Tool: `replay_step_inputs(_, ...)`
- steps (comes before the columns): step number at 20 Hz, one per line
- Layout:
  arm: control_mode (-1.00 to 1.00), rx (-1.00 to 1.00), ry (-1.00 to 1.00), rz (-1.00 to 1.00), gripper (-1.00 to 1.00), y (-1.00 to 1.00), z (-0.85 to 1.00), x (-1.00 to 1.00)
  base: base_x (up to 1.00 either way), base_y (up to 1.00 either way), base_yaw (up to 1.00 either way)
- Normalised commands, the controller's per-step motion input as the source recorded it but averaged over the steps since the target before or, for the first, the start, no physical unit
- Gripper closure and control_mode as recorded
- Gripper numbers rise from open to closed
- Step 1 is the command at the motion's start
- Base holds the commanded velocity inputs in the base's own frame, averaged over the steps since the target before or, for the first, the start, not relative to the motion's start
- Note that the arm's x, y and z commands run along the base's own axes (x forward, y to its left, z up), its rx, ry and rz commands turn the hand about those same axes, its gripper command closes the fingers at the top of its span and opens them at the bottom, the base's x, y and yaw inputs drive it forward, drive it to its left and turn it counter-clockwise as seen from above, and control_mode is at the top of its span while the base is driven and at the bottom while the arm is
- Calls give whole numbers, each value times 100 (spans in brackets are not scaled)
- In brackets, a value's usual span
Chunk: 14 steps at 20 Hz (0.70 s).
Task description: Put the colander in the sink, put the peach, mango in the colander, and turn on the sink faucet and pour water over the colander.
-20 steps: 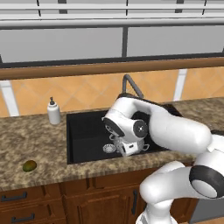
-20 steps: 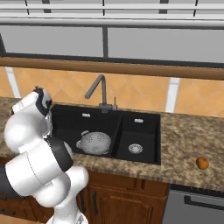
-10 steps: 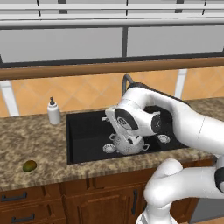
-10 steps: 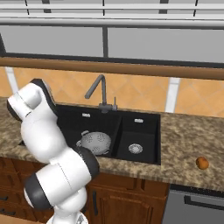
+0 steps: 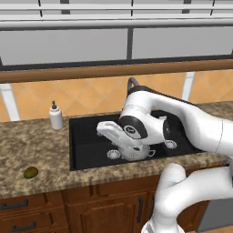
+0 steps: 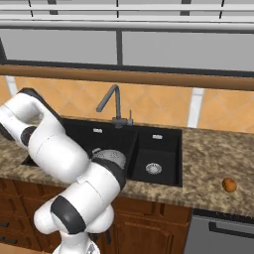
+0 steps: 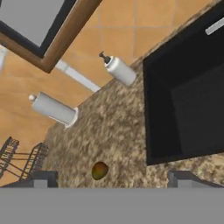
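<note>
The colander (image 6: 110,159) sits in the left basin of the black sink (image 6: 163,141), and I can make out no fruit inside it; my arm covers its lower left part in the right base view and most of it (image 5: 136,152) in the left base view. The mango (image 7: 99,170) lies on the granite counter (image 7: 109,131), at 6 o'clock in my hand view, well apart from the sink. The peach (image 6: 228,184) rests on the counter at 4 o'clock in the right base view. My gripper (image 7: 111,177) is spread wide, the 2 fingertips (image 7: 43,178) far apart, holding nothing. The faucet (image 6: 113,105) stands behind the basins. A soap dispenser (image 7: 119,70) sits at 12 o'clock from the mango.
</note>
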Motion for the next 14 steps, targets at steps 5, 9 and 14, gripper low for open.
replay_step_inputs(5,-100,-43,-12,18,-100,83,37,-73,0,0,0)
replay_step_inputs(9,-100,-37,2,1,-100,80,42,-31,0,0,0)
replay_step_inputs(14,-100,-49,32,0,-100,98,36,0,0,0,0)
